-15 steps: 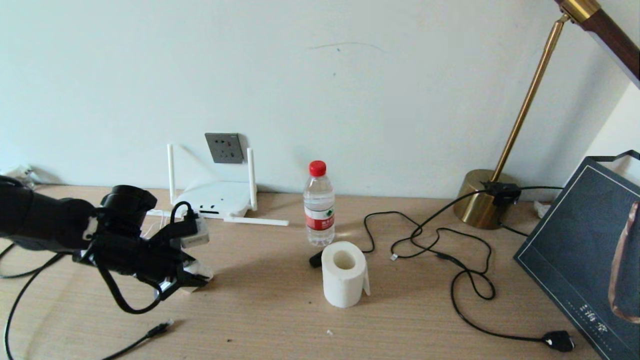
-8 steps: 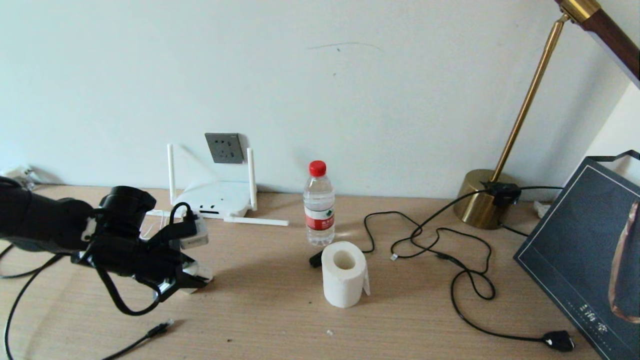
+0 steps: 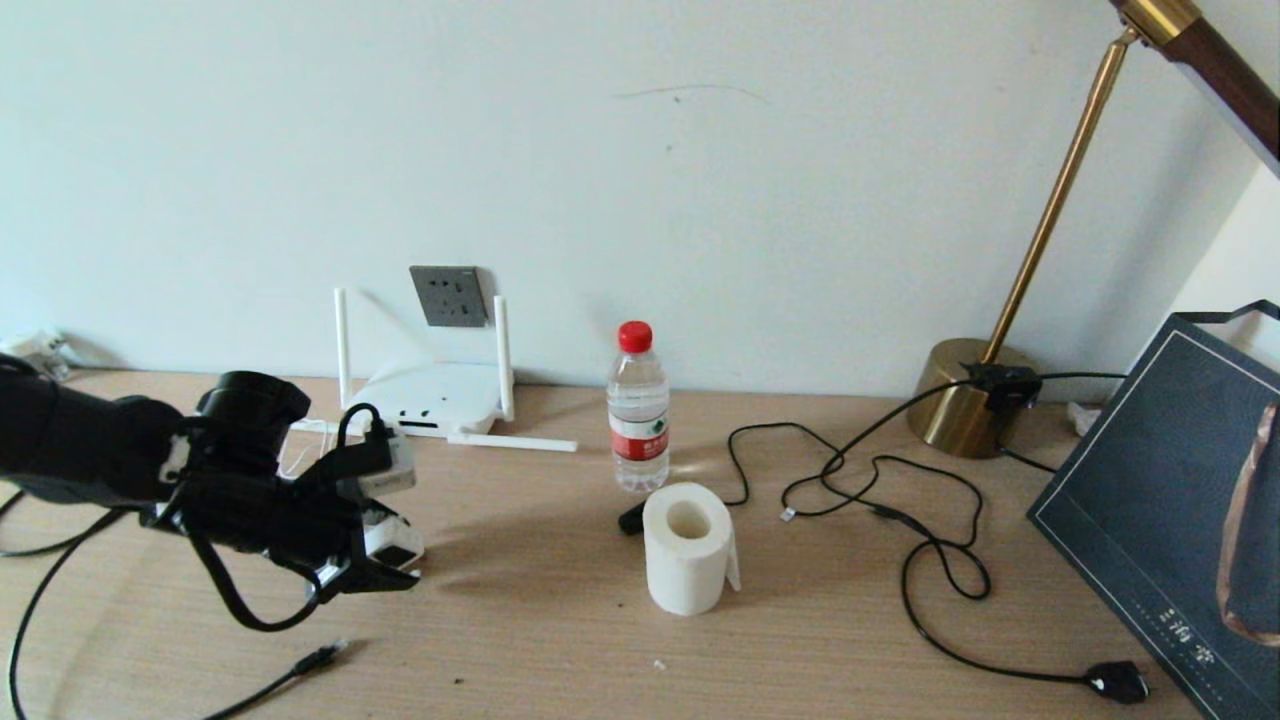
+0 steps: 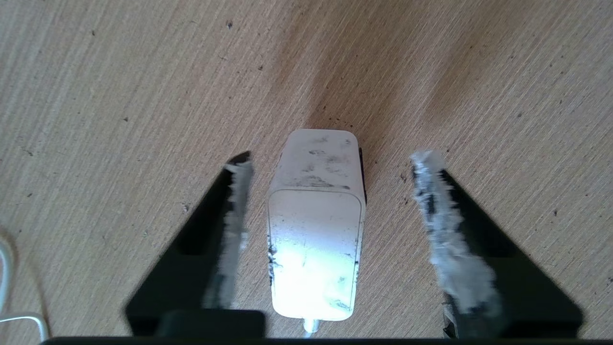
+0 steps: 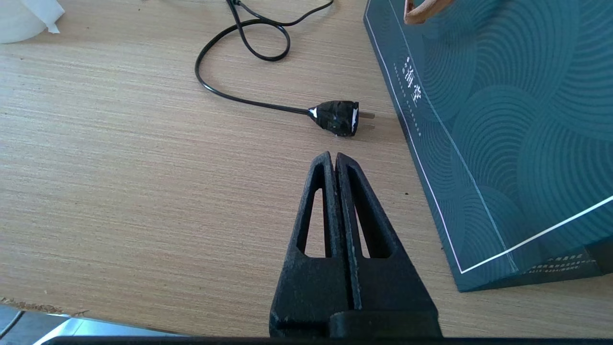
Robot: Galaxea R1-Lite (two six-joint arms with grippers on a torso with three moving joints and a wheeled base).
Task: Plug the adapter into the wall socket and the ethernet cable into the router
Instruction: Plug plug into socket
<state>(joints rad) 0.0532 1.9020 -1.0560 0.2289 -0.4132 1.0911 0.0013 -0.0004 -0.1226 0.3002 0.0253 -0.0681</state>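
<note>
The white adapter [image 3: 393,545] lies on the wooden table, its thin white cord running back under my left wrist. My left gripper [image 3: 385,562] hangs low over it and stands open. In the left wrist view the adapter [image 4: 313,225] lies between the two fingers of the gripper [image 4: 333,162], with a gap on each side. The dark-grey wall socket [image 3: 448,296] sits on the wall behind the white router [image 3: 430,398]. The ethernet cable's plug [image 3: 318,657] lies on the table near the front left. My right gripper [image 5: 334,155] is shut on nothing, parked above the table's front right.
A water bottle [image 3: 638,410] and a toilet-paper roll [image 3: 688,560] stand mid-table. The brass lamp base [image 3: 965,400] trails a black cord [image 3: 900,500] to a chunky plug [image 5: 337,118]. A dark bag [image 3: 1180,500] stands at the right.
My left gripper has stayed about where it was, and its fingers have opened around the adapter. The adapter has stayed where it was.
</note>
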